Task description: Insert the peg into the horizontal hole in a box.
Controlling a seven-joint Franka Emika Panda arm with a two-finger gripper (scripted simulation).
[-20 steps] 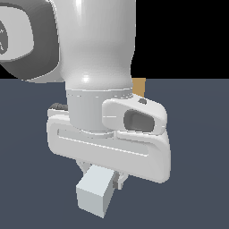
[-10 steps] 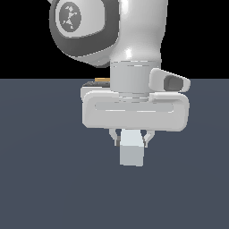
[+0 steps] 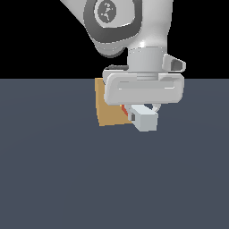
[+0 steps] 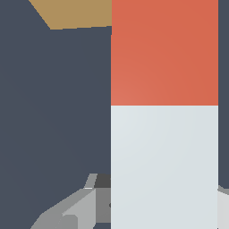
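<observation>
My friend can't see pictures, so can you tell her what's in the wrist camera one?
A long bar fills most of the picture, white at one end and red-orange at the other. Beyond its red end is a corner of a tan box on a dark blue-grey floor, with grey fingers beside the white end.

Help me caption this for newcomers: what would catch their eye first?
The big white arm fills the exterior view's upper middle, its gripper clamping the peg over the dark floor. Behind it, on the exterior view's left, stands the tan box. In the wrist view the peg's red-orange end points toward the box.
</observation>
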